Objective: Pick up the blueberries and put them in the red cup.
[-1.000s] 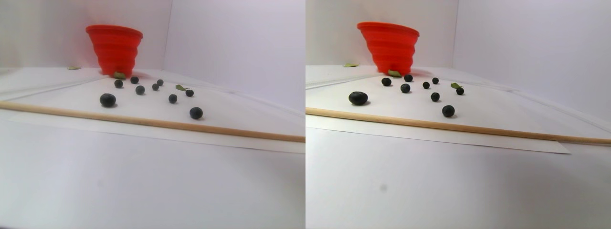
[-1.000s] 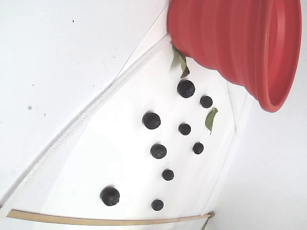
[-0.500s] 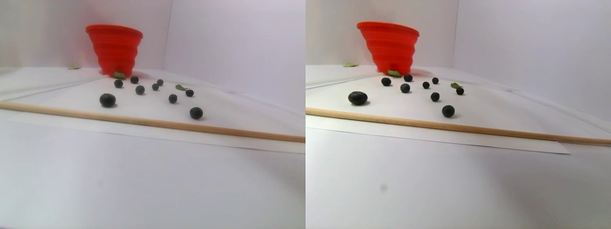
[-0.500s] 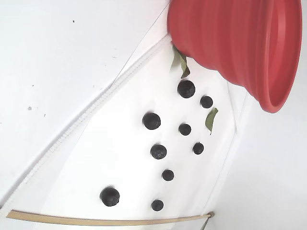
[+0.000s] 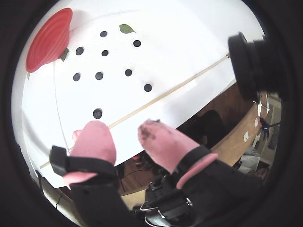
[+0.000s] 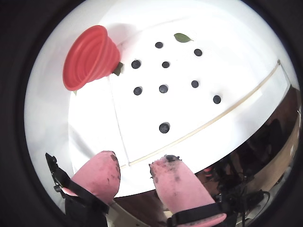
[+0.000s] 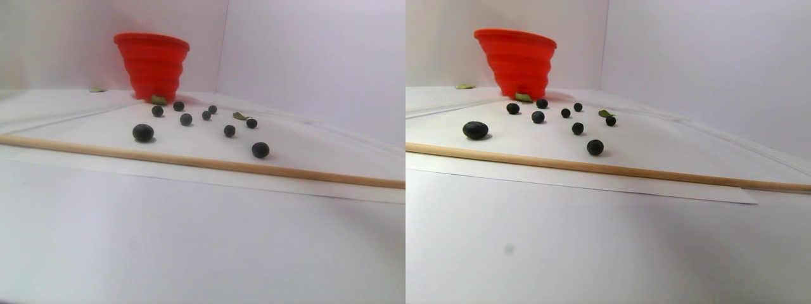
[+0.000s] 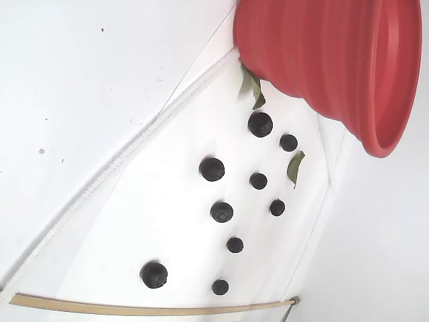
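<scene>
Red cup point(image 6: 91, 57) stands upright at far left of both wrist views, on the white sheet point(image 6: 189, 118). Ridged, tapered wall; wide rim up. Its interior shows in part through the open rim, but not the bottom, so contents cannot be told. A small green leaf point(image 6: 117, 69) lies touching its base.

Right of the cup: blueberries point(image 6: 164, 88) scattered loose on the sheet, nine counted in a wrist view, none touching each other, all outside the cup. Nearest one to the cup point(image 6: 136, 64) sits just beside the base leaf. One larger berry point(image 6: 164, 127) lies apart from the rest, nearest the wooden stick point(image 6: 227, 113).

A second leaf point(image 6: 182, 38) lies at the far edge among the outer berries.

The stick runs diagonally along the sheet's near edge, between berries and arm.

Gripper point(image 6: 135, 172): pink padded fingers point(image 6: 177, 182) spread apart, nothing between them, raised above the table on the near side of the stick. Dark smudges on the pads.
</scene>
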Robot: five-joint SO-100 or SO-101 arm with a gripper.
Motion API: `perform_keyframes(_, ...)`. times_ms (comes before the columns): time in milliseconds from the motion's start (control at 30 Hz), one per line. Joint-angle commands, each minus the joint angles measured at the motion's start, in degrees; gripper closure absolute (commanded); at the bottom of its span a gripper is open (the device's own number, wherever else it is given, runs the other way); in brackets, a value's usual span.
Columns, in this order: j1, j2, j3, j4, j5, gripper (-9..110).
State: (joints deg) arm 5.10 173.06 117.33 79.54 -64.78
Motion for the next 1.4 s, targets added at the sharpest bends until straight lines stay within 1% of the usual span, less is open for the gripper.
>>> perform_keyframes(0, -1.0, -1.2, -0.5, -3.2, -4.0, 88)
perform_keyframes(200, -4.7, -4.1, -1.5, -3.8, -9.1, 88)
perform_keyframes(433, -5.5, -10.9, 3.3, -11.5, -12.6, 88)
perform_keyframes(533, -5.7, -13.7, 3.3, -12.6, -12.9, 88)
perform_keyframes(867, -5.7, -14.3, 4.0, -14.0, -17.0, 88)
perform_keyframes(1033, -6.9, -17.1, 6.1, -19.3, -18.4, 88)
perform_keyframes(1200, -7.2, -13.4, 10.8, -21.1, -19.7, 88)
perform_keyframes(1367, -7.0, -14.3, 14.8, -25.7, -22.0, 87)
